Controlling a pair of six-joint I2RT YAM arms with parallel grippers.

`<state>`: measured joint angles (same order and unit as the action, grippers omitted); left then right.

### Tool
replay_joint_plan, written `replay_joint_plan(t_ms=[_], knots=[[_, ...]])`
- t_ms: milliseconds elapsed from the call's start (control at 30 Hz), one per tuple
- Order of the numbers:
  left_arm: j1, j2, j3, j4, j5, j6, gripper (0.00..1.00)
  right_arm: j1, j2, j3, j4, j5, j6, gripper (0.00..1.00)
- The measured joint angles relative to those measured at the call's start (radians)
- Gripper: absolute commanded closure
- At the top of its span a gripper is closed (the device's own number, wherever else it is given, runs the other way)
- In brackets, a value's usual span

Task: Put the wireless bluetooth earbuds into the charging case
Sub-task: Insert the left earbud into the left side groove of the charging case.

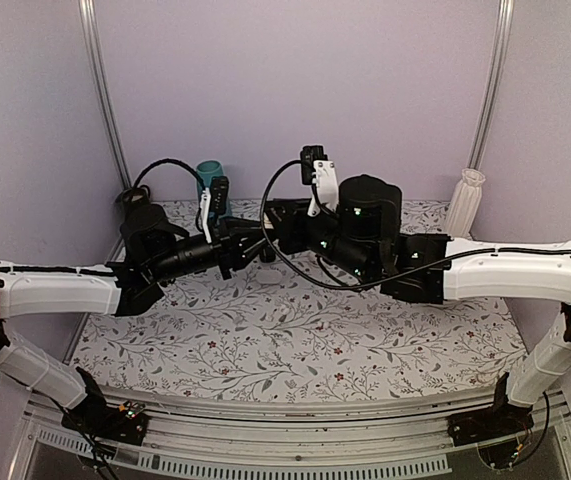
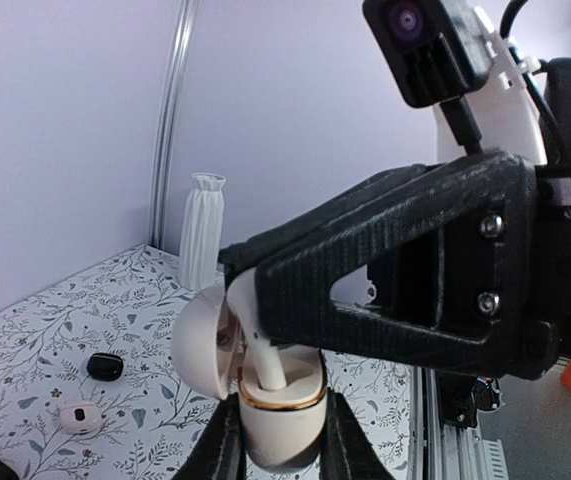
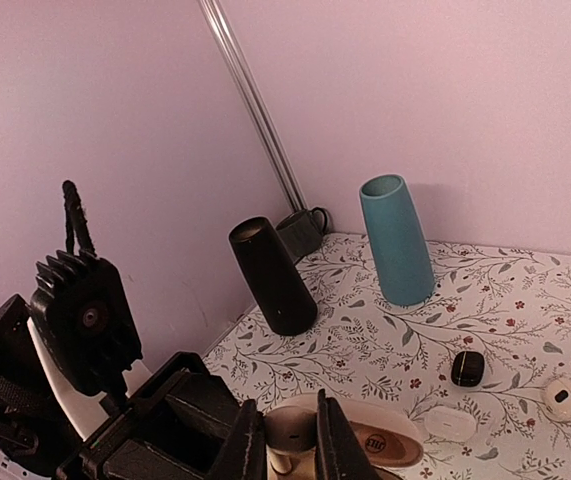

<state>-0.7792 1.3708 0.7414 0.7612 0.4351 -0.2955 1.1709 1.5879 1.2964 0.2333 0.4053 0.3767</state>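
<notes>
The left gripper (image 2: 283, 450) is clamping the base of the charging case (image 2: 283, 420), whose lid is hanging open to one side. Just above it, the right gripper (image 3: 287, 440) is pinching one earbud (image 2: 263, 362), its lower end sitting in the case's mouth. Beyond both hands, a black lump (image 2: 105, 366) and a white round piece (image 2: 81, 416) are lying on the floral table (image 2: 55, 330). A ribbed vase (image 2: 203, 230) is standing farthest off.

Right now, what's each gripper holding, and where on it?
Left gripper clamps the charging case by its lower body. Right gripper pinches an earbud by its upper end, stem down in the case.
</notes>
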Motion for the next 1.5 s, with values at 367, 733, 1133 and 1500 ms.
replay_joint_plan(t_ms=[367,733,1133,1500], knots=[[0.0,-0.005,0.005,-0.024,-0.018,0.0,1.0,0.002,0.013,0.0,0.015,0.002,0.0,0.86],[-0.006,-0.025,0.005,-0.042,-0.061,0.012,1.0,0.006,0.018,0.0,0.026,0.003,0.0,0.85],[-0.006,-0.03,0.005,-0.06,-0.082,0.026,1.0,0.007,0.022,0.002,0.019,0.005,-0.006,0.77],[-0.005,-0.03,0.005,-0.061,-0.108,0.026,1.0,0.008,0.037,0.04,-0.029,-0.003,-0.015,0.71]])
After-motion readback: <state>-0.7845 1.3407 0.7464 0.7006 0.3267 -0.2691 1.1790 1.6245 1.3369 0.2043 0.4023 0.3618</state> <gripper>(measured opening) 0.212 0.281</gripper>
